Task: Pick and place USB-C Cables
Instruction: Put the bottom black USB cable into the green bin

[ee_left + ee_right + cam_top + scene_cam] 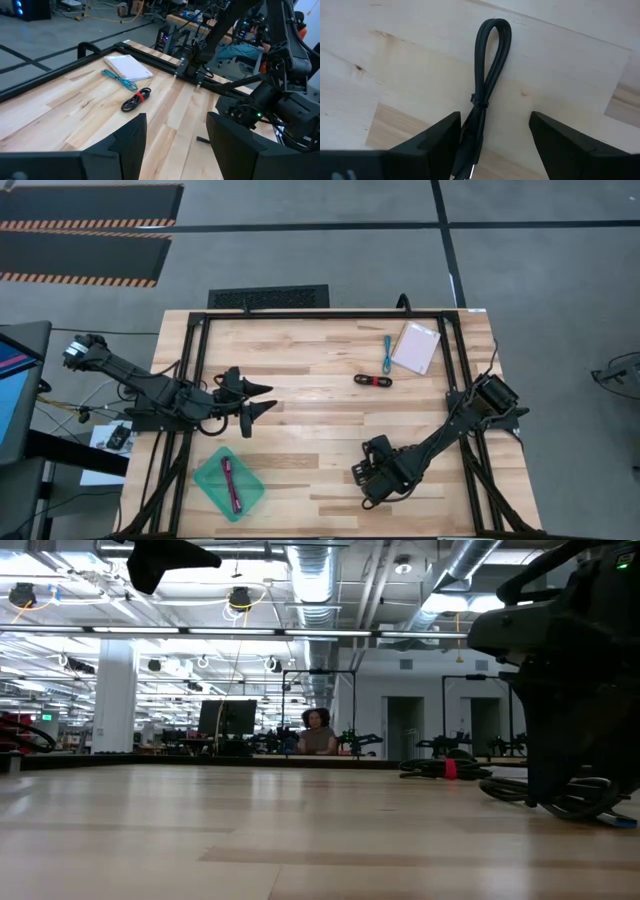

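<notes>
My right gripper (492,150) is open and low over the table's near right part (365,477). Its fingers stand on either side of the black USB-C cable (487,85), a tied bundle lying flat on the wood, without touching it. The magenta cable (231,485) lies in the green tray (205,480). The teal cable (387,353) and the black cable with red (372,380) lie flat near the far right. My left gripper (255,402) is open and raised over the table's left half, and it looks toward those two cables (119,79) (136,99).
A white-pink flat packet (416,347) lies next to the teal cable at the far right corner. A black frame (300,315) runs along the table's edges. Bare wood lies between the two arms in the middle of the table. A person sits far off in the room (318,730).
</notes>
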Tool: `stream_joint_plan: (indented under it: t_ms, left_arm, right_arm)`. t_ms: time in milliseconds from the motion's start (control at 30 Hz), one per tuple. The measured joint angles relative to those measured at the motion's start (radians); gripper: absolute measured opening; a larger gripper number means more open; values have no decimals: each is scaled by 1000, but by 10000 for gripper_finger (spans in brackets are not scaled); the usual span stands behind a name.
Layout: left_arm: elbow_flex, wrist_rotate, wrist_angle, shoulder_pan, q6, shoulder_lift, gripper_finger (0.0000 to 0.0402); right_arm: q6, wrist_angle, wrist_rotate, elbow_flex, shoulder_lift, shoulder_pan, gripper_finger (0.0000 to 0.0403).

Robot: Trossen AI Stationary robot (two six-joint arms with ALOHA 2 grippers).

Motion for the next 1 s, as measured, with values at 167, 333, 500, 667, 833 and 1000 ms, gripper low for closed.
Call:
stream_joint_plan:
  t_ms: [167,333,500,667,833,1000]
  left_arm:
    - [0,0,0,0,-6,17,194]
    - [0,2,5,2,-31,48,194]
    - [-1,26,0,2,-48,61,194]
    - [-1,18,14,3,-53,65,194]
    - [-1,44,53,3,-39,65,194]
    - [-1,56,56,3,-18,65,194]
  right_arm:
    - [1,1,-5,0,0,-2,270]
    - [11,1,-5,0,1,-2,260]
    - [-9,2,-10,-1,1,-14,217]
    - [-18,-4,-8,-2,2,-17,138]
    - [-45,-10,0,-2,1,-17,59]
    - [-99,2,86,30,9,-17,13]
